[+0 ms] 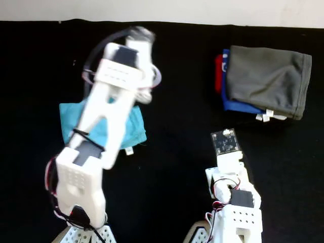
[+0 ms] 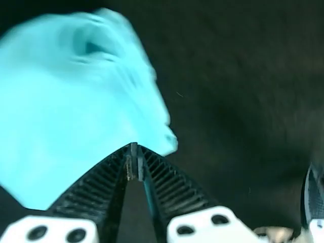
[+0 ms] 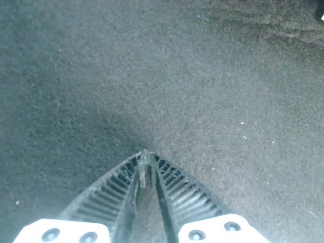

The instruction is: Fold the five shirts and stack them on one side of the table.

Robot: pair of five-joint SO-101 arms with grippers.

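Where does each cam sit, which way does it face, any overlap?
High view: fixed above, looks down on the black table; left arm, right arm, teal shirt and shirt stack show.
Left wrist view: on the left arm, looks past the shut left gripper at the teal shirt.
Right wrist view: on the right arm, looks past the shut right gripper at bare table.
Shared: teal shirt, in high and left wrist views.

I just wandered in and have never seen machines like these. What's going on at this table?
Two robot arms have the job of folding shirts and stacking them. A gray shirt lies on top of a blue shirt and a red shirt, stacked at the far right of the table. The left arm stretches over a teal shirt lying apart, with the left gripper shut. The right gripper, also shut, sits over bare table.
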